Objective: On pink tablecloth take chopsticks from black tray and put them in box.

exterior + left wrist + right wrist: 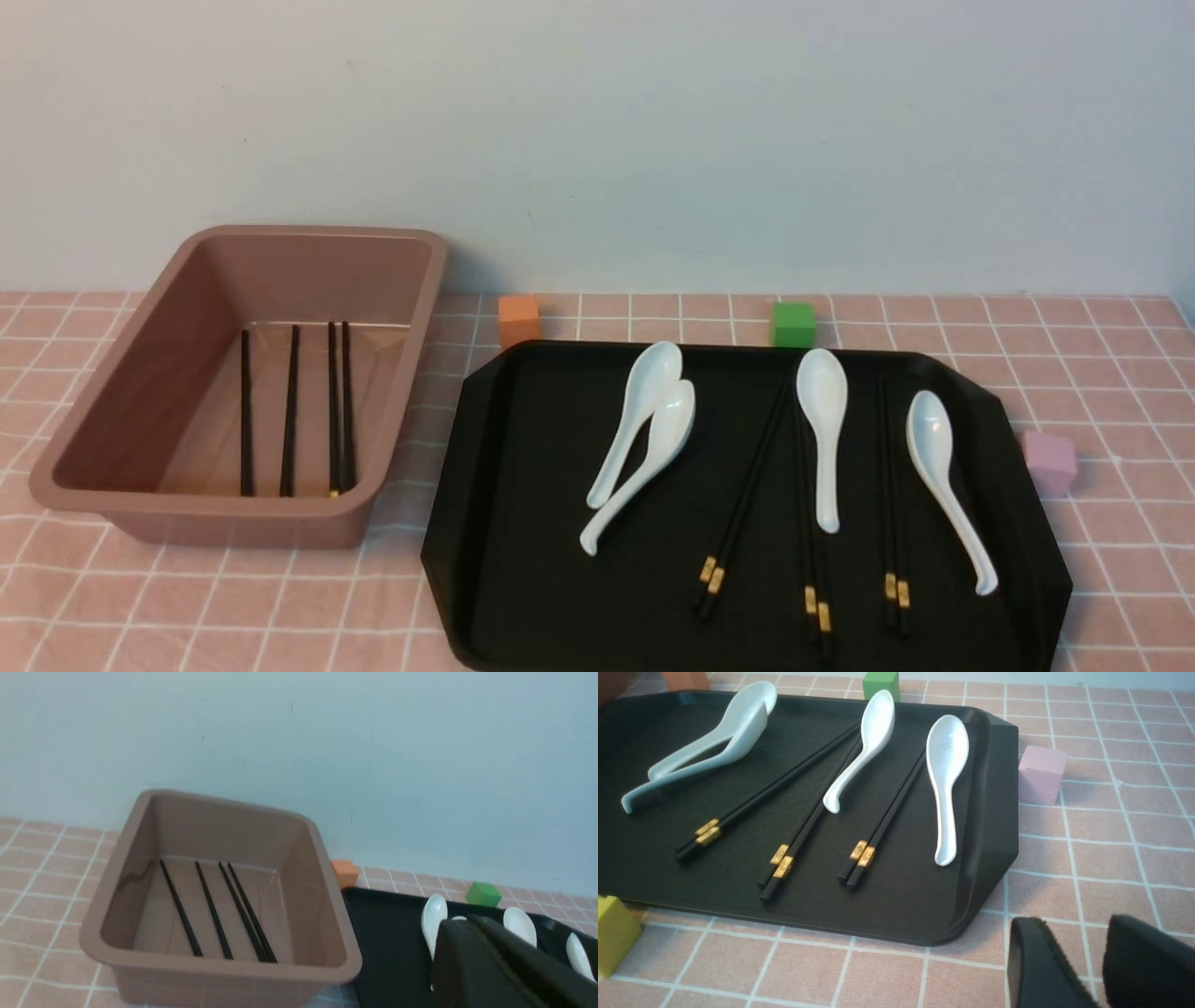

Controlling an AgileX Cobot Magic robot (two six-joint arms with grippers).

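Observation:
The black tray point(523, 523) lies on the pink tablecloth point(1120, 560) and holds three pairs of black chopsticks point(742, 509) with gold bands, among white spoons. They also show in the right wrist view point(803, 826). The brown box point(112, 411) stands left of the tray with several chopsticks point(289, 425) lying in it, also seen in the left wrist view point(215, 910). My left gripper point(467, 919) is shut and empty, held up on the near side of the tray. My right gripper point(1073, 933) is open and empty over the cloth, off the tray's near right corner. Neither gripper shows in the front view.
Several white soup spoons point(822, 420) lie on the tray beside and between the chopstick pairs. Small cubes stand around it: orange point(519, 319), green point(793, 324), pink point(1049, 461) and yellow point(612, 933). A pale wall is close behind.

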